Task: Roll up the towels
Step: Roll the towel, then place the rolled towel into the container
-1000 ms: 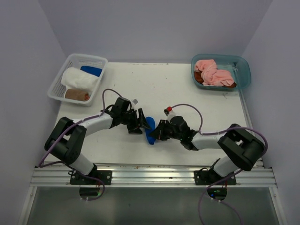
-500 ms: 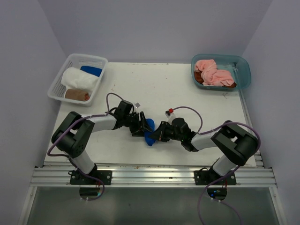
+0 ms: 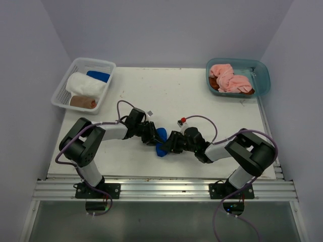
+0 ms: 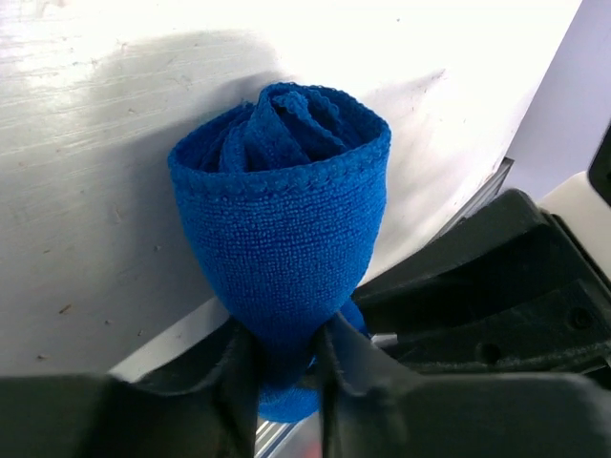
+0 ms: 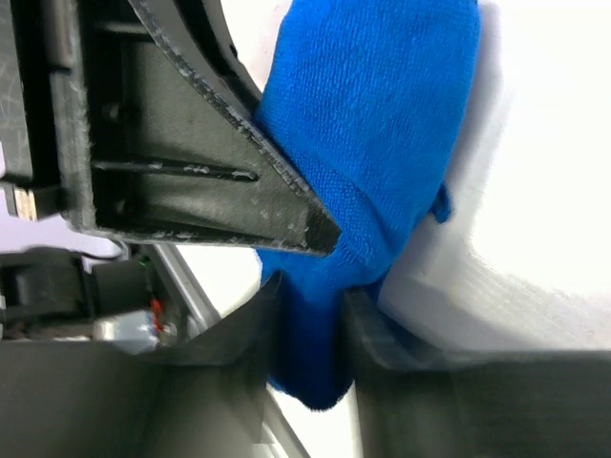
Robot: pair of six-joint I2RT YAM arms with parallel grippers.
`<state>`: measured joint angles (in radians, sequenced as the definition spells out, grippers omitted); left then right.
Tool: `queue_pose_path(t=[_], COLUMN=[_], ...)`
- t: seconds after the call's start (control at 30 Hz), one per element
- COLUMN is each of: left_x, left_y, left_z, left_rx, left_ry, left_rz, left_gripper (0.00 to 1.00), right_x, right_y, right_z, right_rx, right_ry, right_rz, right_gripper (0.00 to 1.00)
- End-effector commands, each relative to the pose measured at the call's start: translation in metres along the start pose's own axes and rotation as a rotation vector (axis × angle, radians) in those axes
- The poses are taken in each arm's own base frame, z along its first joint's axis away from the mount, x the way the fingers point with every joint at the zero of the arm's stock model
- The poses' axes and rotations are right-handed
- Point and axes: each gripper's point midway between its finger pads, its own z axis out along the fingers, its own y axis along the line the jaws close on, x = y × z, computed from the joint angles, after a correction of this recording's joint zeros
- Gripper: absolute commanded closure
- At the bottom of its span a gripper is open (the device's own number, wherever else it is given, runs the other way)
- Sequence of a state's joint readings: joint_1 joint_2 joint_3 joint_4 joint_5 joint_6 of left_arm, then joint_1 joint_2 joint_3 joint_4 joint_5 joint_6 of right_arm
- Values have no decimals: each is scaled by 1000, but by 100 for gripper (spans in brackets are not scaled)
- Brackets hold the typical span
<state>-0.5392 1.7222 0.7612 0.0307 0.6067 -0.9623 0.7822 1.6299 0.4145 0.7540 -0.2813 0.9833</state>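
Both grippers have drawn closer together since a second ago, and the left forearm now sits lower. Royal blue terry towel (image 4: 282,229), wound into a tight tube, lies near the front middle of the white table (image 3: 192,96). Left gripper (image 4: 286,367) has its fingers clamped on the tube's narrowed end; right gripper (image 5: 310,329) is opening to let go of it on the opposite side. Judged purpose: a left-hand hold to stop the coil unwinding. Rolled towels (image 3: 83,85) sit in the white mesh basket (image 3: 59,98) far left; loose pink cloths (image 3: 229,78) wait in the teal plastic tub (image 3: 263,75) far right.
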Motion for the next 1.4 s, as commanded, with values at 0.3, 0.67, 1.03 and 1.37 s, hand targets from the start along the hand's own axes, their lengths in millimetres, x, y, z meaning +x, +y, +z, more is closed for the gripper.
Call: queue_pose_path(t=[0.3, 0.67, 1.03, 1.37], left_x=[-29, -123, -226, -325], left_y=[-39, -92, -102, -50], left_z=[-21, -111, -192, -301], left_rx=[17, 76, 27, -6], left_ry=[-54, -285, -511, -791], left_rz=[96, 140, 107, -26], left_gripper=[92, 92, 93, 92], right_x=[-40, -89, -84, -78], right_y=[50, 50, 24, 23], right_z=[-31, -139, -152, -150], right_rx=[-24, 251, 383, 381], right_ry=[-98, -340, -321, -290], right_rz=[-189, -410, -387, -353], right_gripper=[39, 30, 29, 29])
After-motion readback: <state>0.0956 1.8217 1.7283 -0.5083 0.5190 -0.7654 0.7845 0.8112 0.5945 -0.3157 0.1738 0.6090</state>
